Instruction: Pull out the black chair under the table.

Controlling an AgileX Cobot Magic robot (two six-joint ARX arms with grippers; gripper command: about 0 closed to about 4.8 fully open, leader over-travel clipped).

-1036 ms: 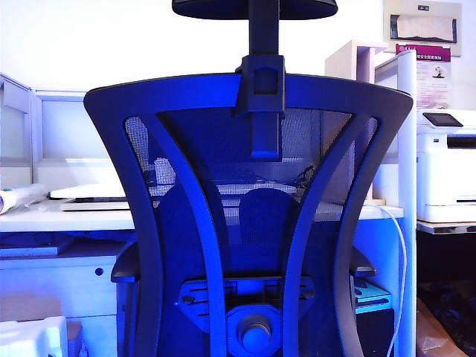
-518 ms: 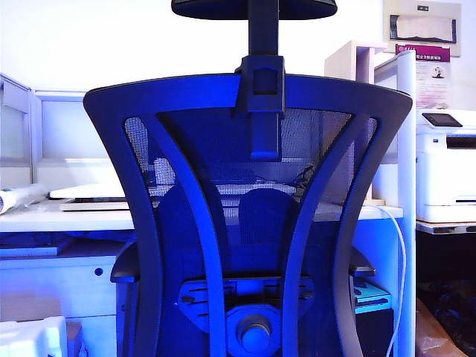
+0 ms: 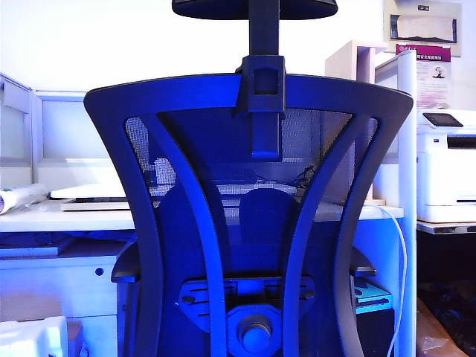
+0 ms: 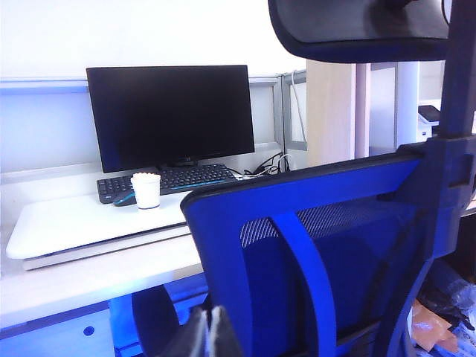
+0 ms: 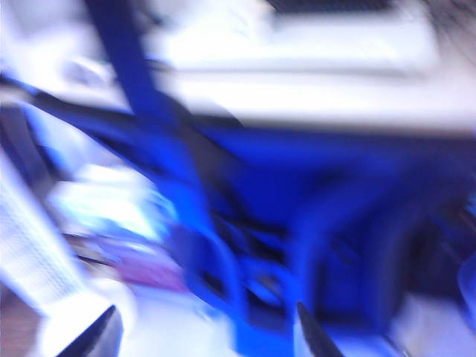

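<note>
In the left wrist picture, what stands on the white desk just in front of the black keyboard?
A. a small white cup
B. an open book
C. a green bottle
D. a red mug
A: a small white cup stands on the table at the front edge of the keyboard, below the dark monitor; nothing red, green or book-like is there.

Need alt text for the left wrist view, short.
The black chair, its back and headrest close to the camera, faces the table, which holds a dark monitor, keyboard and white cup. The left pincer shows at the frame edge, fingers together.
</note>
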